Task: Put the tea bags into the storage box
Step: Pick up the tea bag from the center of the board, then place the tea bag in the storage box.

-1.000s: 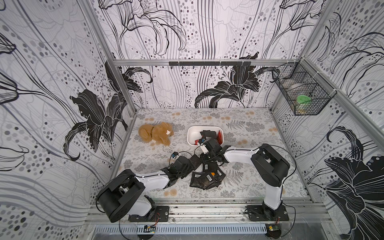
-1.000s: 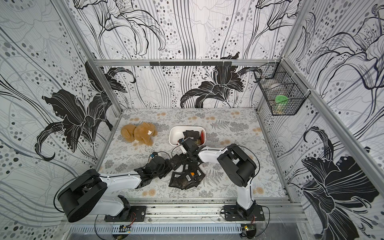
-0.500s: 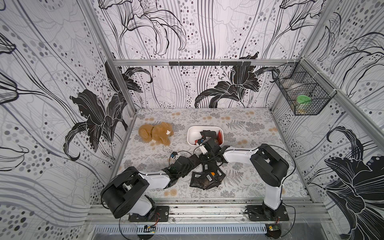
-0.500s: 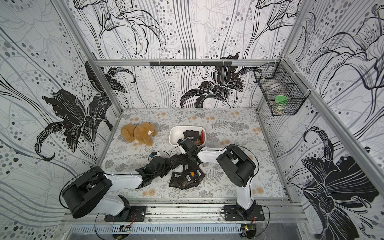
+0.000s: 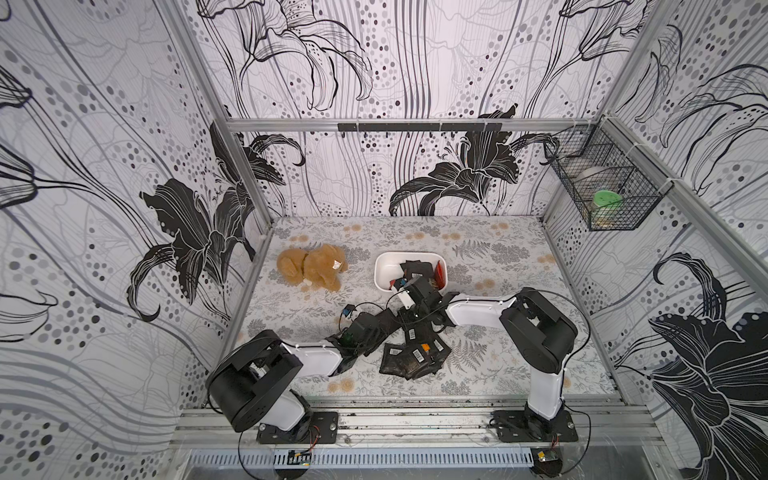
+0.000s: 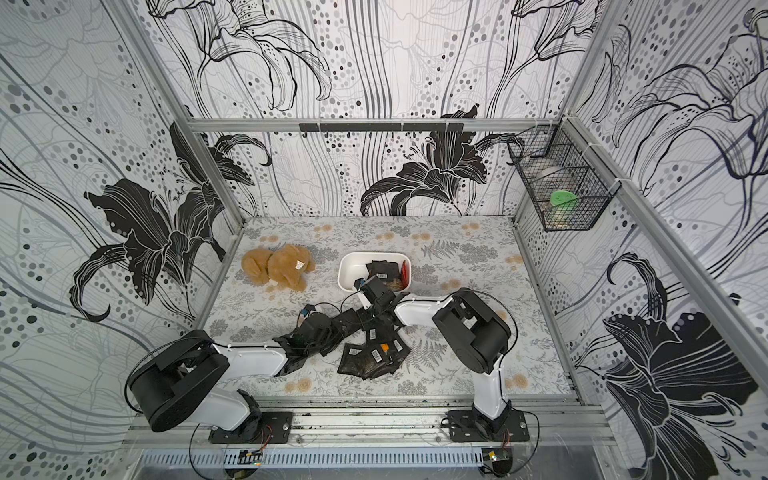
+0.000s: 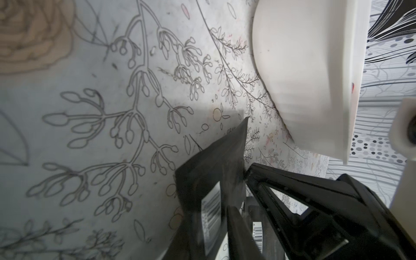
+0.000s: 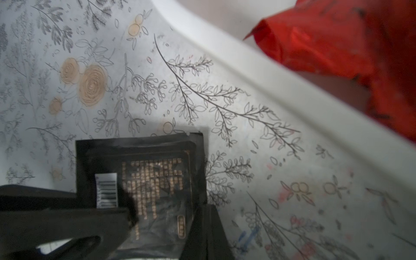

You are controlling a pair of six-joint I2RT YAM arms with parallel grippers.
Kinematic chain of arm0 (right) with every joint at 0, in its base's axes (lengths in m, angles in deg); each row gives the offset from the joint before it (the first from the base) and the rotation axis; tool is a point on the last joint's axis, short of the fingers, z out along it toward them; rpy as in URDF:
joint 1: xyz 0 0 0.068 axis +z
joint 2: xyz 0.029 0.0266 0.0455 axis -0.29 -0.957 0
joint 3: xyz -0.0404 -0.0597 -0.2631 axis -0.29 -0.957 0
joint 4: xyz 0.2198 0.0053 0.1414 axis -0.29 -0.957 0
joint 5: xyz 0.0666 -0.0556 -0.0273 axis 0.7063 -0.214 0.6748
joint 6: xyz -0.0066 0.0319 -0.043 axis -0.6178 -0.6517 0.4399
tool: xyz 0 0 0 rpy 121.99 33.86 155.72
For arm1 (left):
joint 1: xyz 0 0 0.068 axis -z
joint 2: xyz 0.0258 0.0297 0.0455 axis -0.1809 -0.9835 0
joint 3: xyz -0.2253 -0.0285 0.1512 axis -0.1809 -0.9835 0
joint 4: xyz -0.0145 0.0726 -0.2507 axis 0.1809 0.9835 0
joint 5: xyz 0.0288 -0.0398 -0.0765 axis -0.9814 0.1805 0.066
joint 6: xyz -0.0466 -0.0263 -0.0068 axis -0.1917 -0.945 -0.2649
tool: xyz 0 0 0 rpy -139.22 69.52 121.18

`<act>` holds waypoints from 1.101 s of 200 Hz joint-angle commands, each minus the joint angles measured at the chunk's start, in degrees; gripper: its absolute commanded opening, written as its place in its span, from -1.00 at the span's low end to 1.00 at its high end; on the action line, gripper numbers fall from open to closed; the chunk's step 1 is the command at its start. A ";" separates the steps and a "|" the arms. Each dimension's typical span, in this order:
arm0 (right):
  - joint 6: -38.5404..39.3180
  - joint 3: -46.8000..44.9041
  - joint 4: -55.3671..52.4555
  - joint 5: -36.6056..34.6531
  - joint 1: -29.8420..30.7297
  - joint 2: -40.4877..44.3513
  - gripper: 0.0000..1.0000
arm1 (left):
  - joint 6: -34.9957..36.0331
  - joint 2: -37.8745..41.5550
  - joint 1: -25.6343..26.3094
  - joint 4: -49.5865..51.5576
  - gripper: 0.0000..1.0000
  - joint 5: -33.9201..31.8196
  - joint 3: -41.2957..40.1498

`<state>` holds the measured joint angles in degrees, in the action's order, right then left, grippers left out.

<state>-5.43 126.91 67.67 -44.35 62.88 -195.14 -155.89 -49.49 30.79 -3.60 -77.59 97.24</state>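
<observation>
The right gripper (image 8: 166, 219) is clamped on a flat black barcode-labelled sachet (image 8: 153, 166) just outside the white rounded plastic tub (image 8: 247, 74), and the left gripper (image 5: 380, 326) also holds a sachet, so a low carry risks catching the rim and dropping the sachet outside.

L arm (image 5: 316, 357) & R arm (image 5: 478, 311) are crowding table (image 5: 498, 249) centre btw tea bags (image 5: 415, 357) & storage box (image 5: 385, 270); plush toy (image 5: 311, 270) is blocking box's left. Table's back & right are lying open.
</observation>
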 commanded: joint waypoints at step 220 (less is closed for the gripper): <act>-15.78 -31.63 7.45 -27.21 -11.05 45.74 0.91 | 26.38 14.57 0.27 39.79 -1.00 -6.90 34.36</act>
<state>-15.92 99.15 76.02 -72.33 58.70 -152.50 -135.67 -26.65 30.81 38.94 -86.28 124.30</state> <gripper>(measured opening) 0.956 0.041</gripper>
